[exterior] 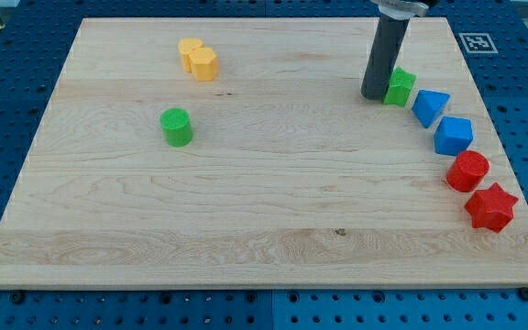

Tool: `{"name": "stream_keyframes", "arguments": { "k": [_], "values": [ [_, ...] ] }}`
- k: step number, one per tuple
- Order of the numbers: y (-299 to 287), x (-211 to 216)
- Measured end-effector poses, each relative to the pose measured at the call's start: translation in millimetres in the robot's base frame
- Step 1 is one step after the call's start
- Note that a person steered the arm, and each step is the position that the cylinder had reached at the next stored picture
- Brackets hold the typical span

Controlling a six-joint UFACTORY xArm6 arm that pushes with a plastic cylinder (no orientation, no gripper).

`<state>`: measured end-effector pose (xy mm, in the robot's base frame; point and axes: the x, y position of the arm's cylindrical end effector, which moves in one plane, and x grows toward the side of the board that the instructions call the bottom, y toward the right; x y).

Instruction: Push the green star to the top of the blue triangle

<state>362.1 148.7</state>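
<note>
The green star (401, 85) lies near the board's upper right. The blue triangle (429, 107) sits just below and right of it, touching or nearly touching. My tip (374, 95) stands against the green star's left side. The dark rod rises from there to the view's top edge.
A blue block (453, 136), a red cylinder (467, 171) and a red star (490, 206) curve down the right edge below the triangle. A green cylinder (177, 126) stands at left of centre. Two yellow blocks (198, 59) sit touching at upper left. The wooden board (246, 211) lies on a blue pegboard.
</note>
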Motion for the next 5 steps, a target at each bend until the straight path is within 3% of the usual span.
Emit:
{"name": "stream_keyframes", "arguments": {
  "k": [3,5],
  "values": [
    [18,-13],
    [-20,2]
  ]
}}
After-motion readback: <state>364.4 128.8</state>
